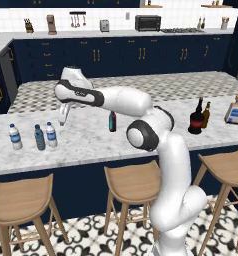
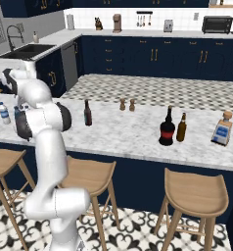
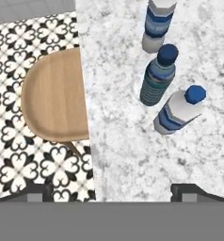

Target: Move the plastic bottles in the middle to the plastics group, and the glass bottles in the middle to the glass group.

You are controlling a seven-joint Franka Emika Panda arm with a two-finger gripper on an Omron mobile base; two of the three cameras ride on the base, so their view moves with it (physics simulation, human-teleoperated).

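Marble counter runs across the kitchen in front of us, with wooden stools tucked under its near edge. Our gripper hangs above the counter's left end with its jaws spread wide and nothing between them. Just below and to its left stand three small bottles close together in a row: a clear water bottle nearest the hand, a teal bottle in the middle, and another clear water bottle at the far left. In the hand view they sit upright ahead of our fingertips, none touching its neighbour as far as we can tell.

We judge the plastic part of the job done, since all three now stand together. What remains in the middle is the slim dark bottle, upright and alone on the counter to the right of our hand, partly behind our own forearm in the left base view. The right base view shows it clearly, standing well apart from everything else. Its long axis is vertical, so we expect a side approach at the body.

Far to the right stand the fat black bottle and the amber beer bottle, just beside each other, with the square flask a little further on. So the coming move runs rightward.
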